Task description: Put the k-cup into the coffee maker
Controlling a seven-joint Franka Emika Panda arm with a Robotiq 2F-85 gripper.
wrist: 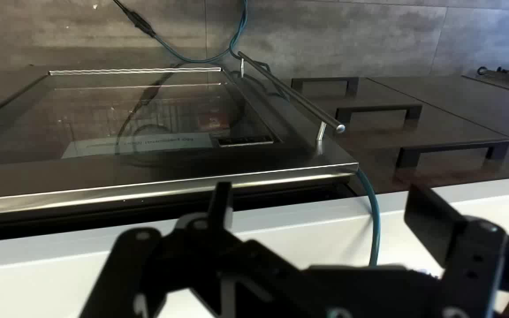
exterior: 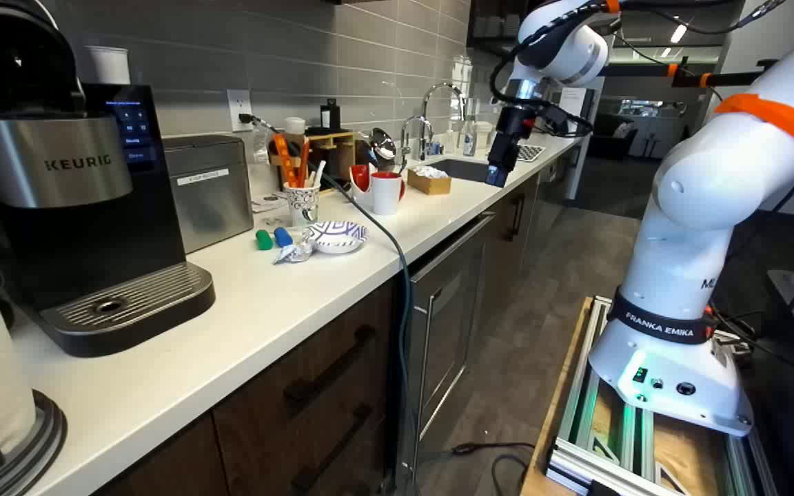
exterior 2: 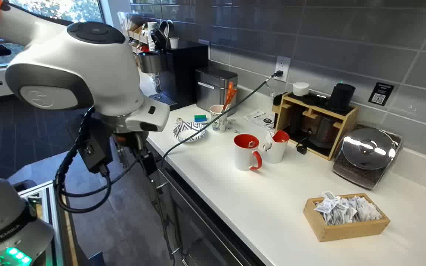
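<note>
Wrist view shows white countertop, dark drawers and grey floor beyond the gripper (spread wide).

The arm is white, its pincer black.

Red-handled mug upright; packets in wooden box; patterned dish near paper cup
</note>
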